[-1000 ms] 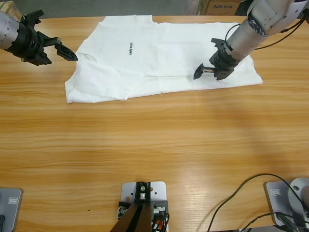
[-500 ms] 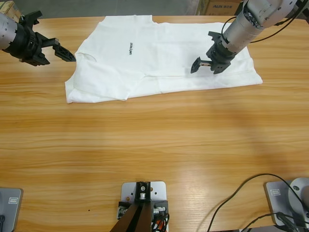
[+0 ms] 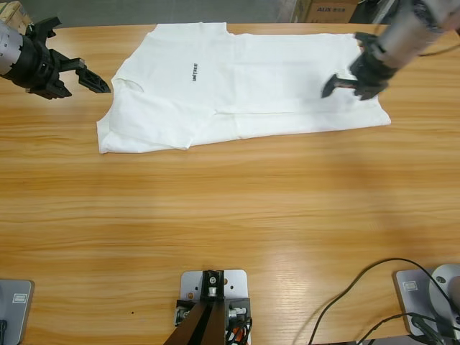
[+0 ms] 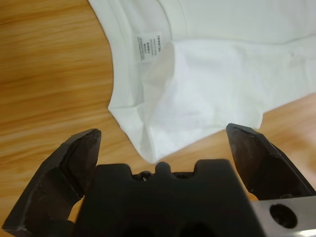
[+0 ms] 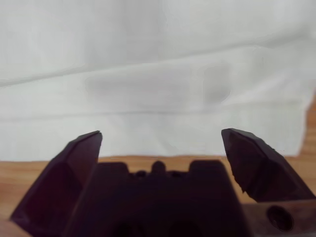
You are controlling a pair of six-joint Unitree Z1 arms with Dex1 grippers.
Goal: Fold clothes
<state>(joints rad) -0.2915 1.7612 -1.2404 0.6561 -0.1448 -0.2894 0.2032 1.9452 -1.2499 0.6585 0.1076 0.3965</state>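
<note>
Well, the wooden table (image 3: 230, 215) takes up most of what I see, long and warm-grained with a faint sheen; across its far half lies the white T-shirt (image 3: 273, 86), partly folded already, a soft matt cotton slab whose lower hem side doubles over into a thicker strip along the near edge; its shape is a rough rectangle with one corner poking out at the near left; a small dark line of text (image 3: 195, 72) sits on the chest.

What has just changed is on the right: the right gripper (image 3: 351, 80), which a second ago hovered low over the middle of the cloth, has pulled back toward the shirt's far right corner, jaws spread wide and holding nothing; the cloth lies as it lay, so I judge it is travelling to a new hold rather than folding.

The left gripper (image 3: 75, 75) has barely shifted; it hangs just beside the shirt's left edge, jaws wide apart and empty; its wrist view looks down on the ribbed neckband (image 4: 118, 59), a crumpled folded corner, and a small white care label (image 4: 147, 45).

Both seem poised for the next fold.
</note>
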